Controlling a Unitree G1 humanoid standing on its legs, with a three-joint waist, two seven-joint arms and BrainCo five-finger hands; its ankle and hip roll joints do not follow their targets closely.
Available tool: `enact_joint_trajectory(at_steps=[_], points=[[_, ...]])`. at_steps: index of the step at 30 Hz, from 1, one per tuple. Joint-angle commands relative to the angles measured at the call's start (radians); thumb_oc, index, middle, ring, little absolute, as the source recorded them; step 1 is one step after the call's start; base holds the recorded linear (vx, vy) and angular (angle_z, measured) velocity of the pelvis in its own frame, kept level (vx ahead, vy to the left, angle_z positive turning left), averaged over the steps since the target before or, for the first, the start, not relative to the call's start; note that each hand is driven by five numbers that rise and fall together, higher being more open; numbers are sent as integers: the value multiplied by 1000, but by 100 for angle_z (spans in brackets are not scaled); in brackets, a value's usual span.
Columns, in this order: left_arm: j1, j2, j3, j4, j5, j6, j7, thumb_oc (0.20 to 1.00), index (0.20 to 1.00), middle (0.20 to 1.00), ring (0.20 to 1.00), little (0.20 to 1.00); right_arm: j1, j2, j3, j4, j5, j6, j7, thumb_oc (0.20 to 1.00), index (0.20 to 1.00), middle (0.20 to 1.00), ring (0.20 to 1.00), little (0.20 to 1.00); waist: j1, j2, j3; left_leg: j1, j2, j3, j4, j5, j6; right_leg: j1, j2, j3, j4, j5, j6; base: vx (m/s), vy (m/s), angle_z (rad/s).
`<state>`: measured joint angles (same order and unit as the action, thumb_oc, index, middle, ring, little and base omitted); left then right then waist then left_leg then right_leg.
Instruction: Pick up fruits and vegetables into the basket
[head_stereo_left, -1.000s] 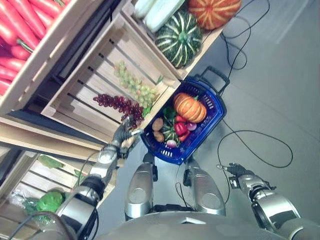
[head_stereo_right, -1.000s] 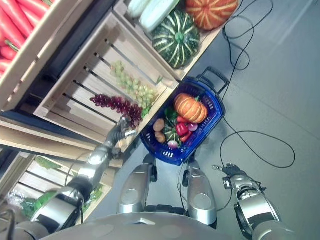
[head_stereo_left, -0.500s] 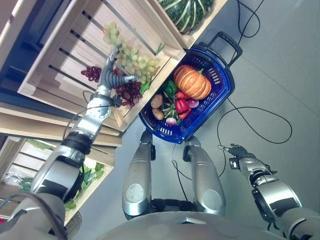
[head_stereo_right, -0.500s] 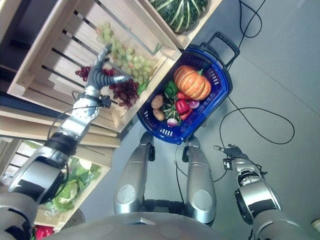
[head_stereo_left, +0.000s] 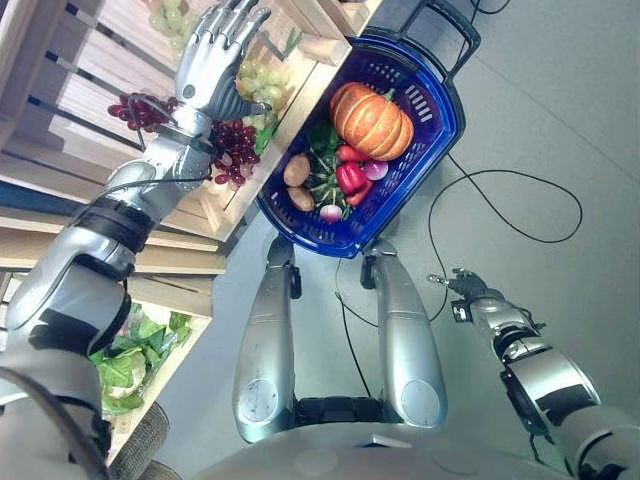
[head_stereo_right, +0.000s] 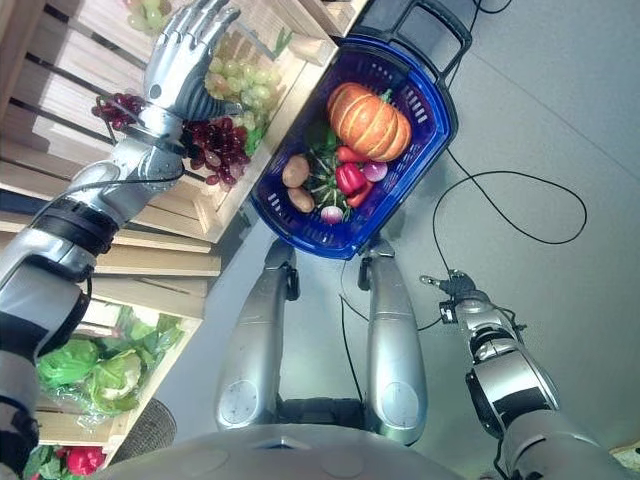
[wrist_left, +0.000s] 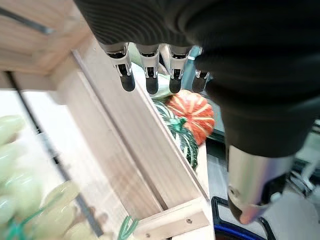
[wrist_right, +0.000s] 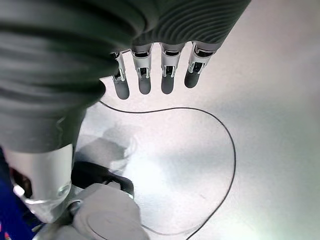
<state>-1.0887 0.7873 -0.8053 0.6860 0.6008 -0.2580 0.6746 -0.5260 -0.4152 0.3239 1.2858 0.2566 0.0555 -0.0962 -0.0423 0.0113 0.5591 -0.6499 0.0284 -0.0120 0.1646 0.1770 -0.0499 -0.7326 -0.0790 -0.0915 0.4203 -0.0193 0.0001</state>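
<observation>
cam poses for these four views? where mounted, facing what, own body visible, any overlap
Eye views: head stereo pair, looking down at blue basket, grape crate; both arms show.
Left wrist view: on the left arm, along the open left hand into the crate; green grapes.
Right wrist view: along the open right hand, floor beyond.
Shared: grapes, crate.

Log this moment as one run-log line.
left hand: open, over green grapes in crate | right hand: open, idle | basket: holds pumpkin

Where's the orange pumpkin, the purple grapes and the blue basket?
Orange pumpkin (head_stereo_left: 371, 119), left eye view, middle of its ribbed top.
Purple grapes (head_stereo_left: 233, 143), left eye view, middle of the bunch.
Blue basket (head_stereo_left: 441, 126), left eye view, its side wall.
</observation>
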Motion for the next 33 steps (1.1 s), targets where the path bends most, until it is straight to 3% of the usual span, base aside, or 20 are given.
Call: enact_joint_trajectory(at_steps=[1, 8, 10, 21, 27, 33], points=[[-85, 50, -16, 31, 125, 66, -50, 1000, 1000, 1000, 1000, 1000, 41, -44, 11, -18, 12, 31, 1, 1000, 1000, 1000, 1000, 1000, -16, -16, -39, -58, -24, 18, 257, -207, 10, 13, 4, 22, -51, 49, 75, 7, 78, 1], [-160, 52, -110, 119, 186, 72, -160, 1000, 1000, 1000, 1000, 1000, 5, -72, 22, -7, -10, 40, 15, 1000, 1000, 1000, 1000, 1000, -42, -5, -39, -69, -19, 28, 270, -205, 6, -6, 5, 33, -38, 48, 73, 5, 66, -5], [-182, 40, -143, 164, 197, 84, -244, 1000, 1000, 1000, 1000, 1000, -9, -79, 33, -6, -13, 49, 21, 1000, 1000, 1000, 1000, 1000, -49, -4, -39, -72, -14, 31, 279, -209, 3, -12, 10, 37, -23, 40, 72, 19, 49, -8], [-220, -3, -157, 349, 165, 135, -470, 1000, 1000, 1000, 1000, 1000, -34, -82, 57, -24, -3, 60, 11, 1000, 1000, 1000, 1000, 1000, -71, -19, -39, -118, -7, 26, 283, -197, 1, -61, 30, 48, -17, 41, 66, 3, 11, -1], [-207, -8, -136, 433, 153, 165, -456, 1000, 1000, 1000, 1000, 1000, -39, -83, 69, -40, 9, 61, 4, 1000, 1000, 1000, 1000, 1000, -77, -31, -39, -147, -5, 20, 287, -191, 0, -88, 37, 51, -16, 47, 63, 0, 0, 0], [-199, -17, -118, 489, 183, 192, -335, 1000, 1000, 1000, 1000, 1000, -49, -84, 80, -49, 16, 63, -2, 1000, 1000, 1000, 1000, 1000, -76, -37, -39, -177, -6, 13, 286, -183, -1, -118, 43, 55, -13, 49, 62, 0, 0, 0]])
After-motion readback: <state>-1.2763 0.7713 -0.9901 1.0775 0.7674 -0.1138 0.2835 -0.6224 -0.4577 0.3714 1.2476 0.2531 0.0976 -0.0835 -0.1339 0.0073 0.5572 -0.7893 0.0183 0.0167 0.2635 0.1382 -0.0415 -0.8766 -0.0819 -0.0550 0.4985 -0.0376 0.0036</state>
